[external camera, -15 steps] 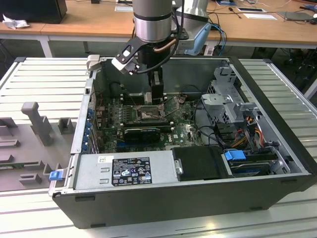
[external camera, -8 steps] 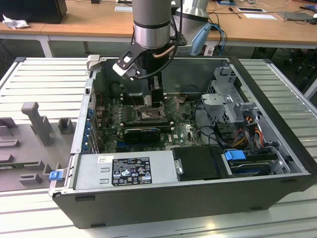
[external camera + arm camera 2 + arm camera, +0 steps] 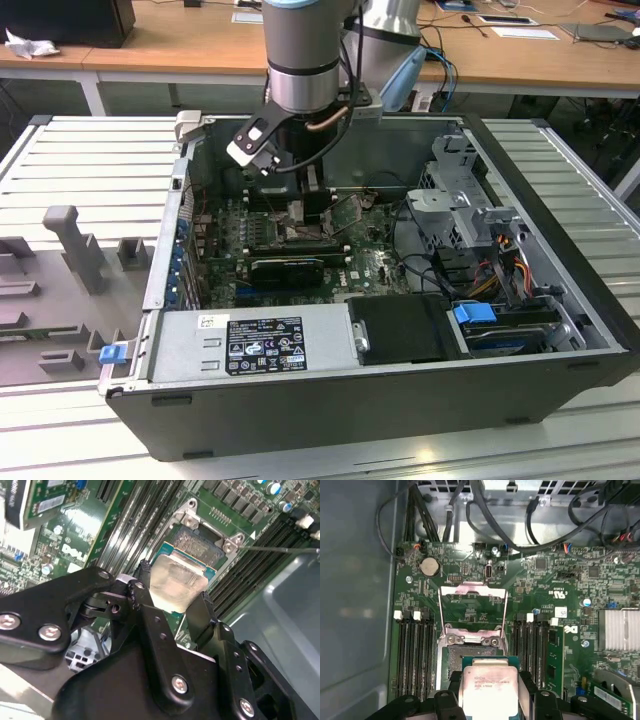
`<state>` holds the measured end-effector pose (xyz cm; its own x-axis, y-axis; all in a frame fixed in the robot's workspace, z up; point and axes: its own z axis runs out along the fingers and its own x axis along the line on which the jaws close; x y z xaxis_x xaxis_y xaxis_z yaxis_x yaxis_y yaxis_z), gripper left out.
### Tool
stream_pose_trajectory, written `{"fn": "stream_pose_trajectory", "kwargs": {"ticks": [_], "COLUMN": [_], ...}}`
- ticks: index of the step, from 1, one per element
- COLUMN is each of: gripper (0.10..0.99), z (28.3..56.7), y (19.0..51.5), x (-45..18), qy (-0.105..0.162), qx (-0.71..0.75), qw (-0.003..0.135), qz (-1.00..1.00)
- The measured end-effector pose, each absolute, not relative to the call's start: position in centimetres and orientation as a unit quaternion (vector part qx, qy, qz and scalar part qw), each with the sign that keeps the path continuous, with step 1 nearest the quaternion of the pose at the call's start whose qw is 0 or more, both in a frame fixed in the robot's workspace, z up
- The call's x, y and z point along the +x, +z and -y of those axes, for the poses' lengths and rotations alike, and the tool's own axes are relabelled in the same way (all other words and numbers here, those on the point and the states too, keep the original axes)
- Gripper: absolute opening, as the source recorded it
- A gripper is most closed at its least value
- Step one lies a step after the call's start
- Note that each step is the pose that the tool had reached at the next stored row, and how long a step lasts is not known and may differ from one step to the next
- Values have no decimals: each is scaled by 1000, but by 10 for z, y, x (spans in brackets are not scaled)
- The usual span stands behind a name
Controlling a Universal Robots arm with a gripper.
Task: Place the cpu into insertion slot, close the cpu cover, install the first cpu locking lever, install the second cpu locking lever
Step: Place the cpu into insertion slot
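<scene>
While the cover stands open, we judge step 1 of 4 to be in hand: the cpu is not yet in the slot.

In the exterior view the case (image 3: pixel 560 200) lies open on its side, with the arm reaching down over the middle of the board (image 3: pixel 370 265). In the first wrist view the cover (image 3: pixel 472 591) is tipped up from the slot's far edge, and the slot (image 3: pixel 451 656) shows dark between 2 banks of memory sockets. The gripper (image 3: pixel 175 586) has its fingers (image 3: pixel 146 572) clamped on 2 opposite edges of the cpu (image 3: pixel 486 685), which hangs just over the slot's near edge, only partly above it and not seated.

As we read it, this step calls for the chip to be squared to the slot's rim and lowered flat.

As for writing, a black label (image 3: pixel 265 343) and a white sticker (image 3: pixel 213 322) sit on the power-supply box at the case's near edge; the cpu's top and the board also carry print.
</scene>
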<state>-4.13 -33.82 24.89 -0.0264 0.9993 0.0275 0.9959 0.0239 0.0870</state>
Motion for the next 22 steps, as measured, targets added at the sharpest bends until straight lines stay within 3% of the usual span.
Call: {"fn": "stream_pose_trajectory", "kwargs": {"ticks": [22], "gripper": [529], "z": [333], "y": [239], "x": [-42], "qy": [41], "qx": [697], "qw": [20], "qz": [-715]}}
